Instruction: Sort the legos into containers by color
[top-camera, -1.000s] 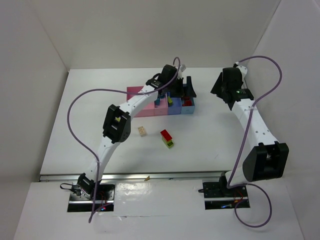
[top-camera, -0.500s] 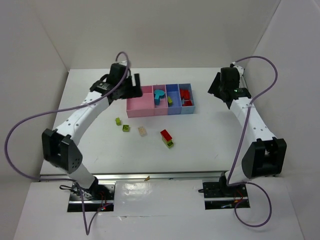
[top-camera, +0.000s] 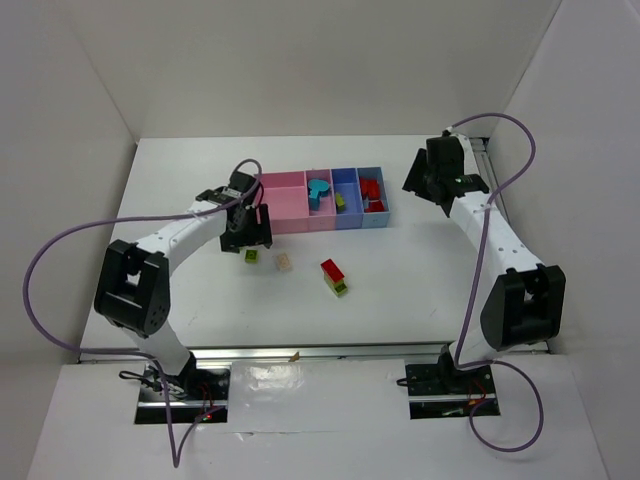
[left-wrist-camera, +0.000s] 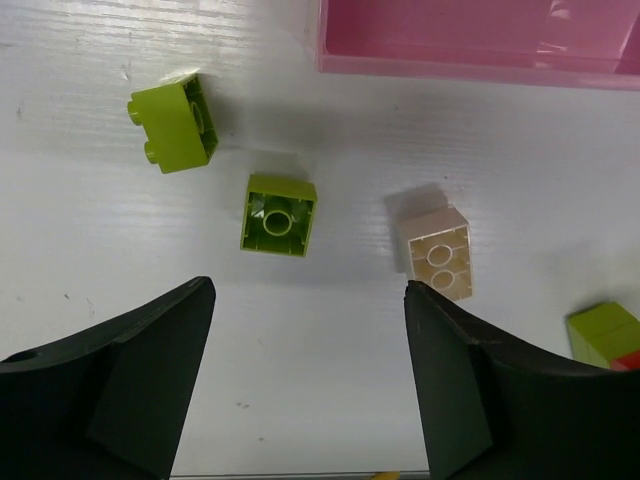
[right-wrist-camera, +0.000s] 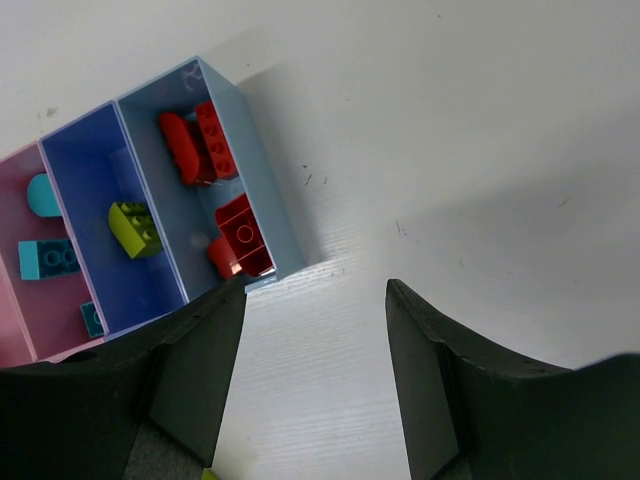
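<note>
My left gripper (top-camera: 248, 241) is open and empty, low over the table just in front of the wide pink bin (top-camera: 282, 213). In the left wrist view the gripper (left-wrist-camera: 308, 292) has two yellow-green bricks (left-wrist-camera: 175, 123) (left-wrist-camera: 279, 215) ahead of it. A beige brick (left-wrist-camera: 438, 252) lies to their right, and a red brick stacked on yellow-green (top-camera: 334, 277) lies further right. My right gripper (top-camera: 418, 182) is open and empty, right of the light blue bin (right-wrist-camera: 262, 170). That bin holds red bricks (right-wrist-camera: 240, 235). The blue bin holds a yellow-green brick (right-wrist-camera: 135, 228), and the narrow pink bin holds cyan bricks (right-wrist-camera: 48, 258).
The four joined bins (top-camera: 343, 224) stand in a row at the middle back of the white table. White walls close in the left, back and right sides. A metal rail (top-camera: 330, 350) runs along the near edge by the arm bases.
My left arm swung from over the bins out to the far left, then came down over the loose yellow-green bricks. My right gripper shifted a little to the left.
</note>
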